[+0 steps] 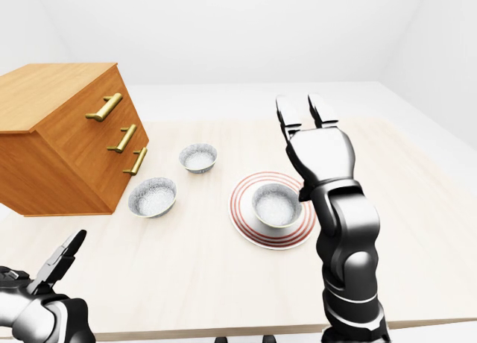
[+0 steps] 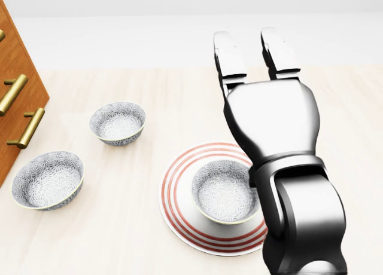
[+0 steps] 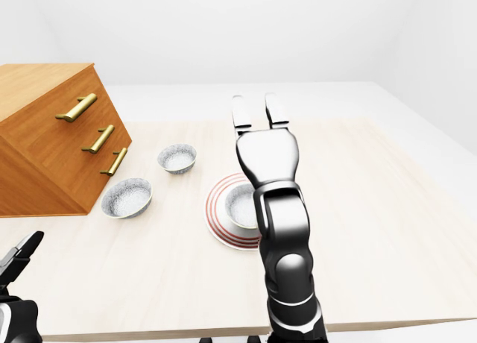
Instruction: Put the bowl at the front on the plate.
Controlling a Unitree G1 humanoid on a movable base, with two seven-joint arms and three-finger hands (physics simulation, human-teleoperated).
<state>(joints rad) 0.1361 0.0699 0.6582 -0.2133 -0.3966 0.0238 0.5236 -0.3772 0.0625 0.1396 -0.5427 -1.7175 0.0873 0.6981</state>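
bowl: grey floral | plate: white, red rings | drawers: orange wood

In the head view the right arm covers the right rim of the plate and the right lip of the bowl. The drawer chest at the tabletop's left edge is cut off by the view's left side. The left hand, at the left-eye view's bottom corner, shows too little to tell its grip.
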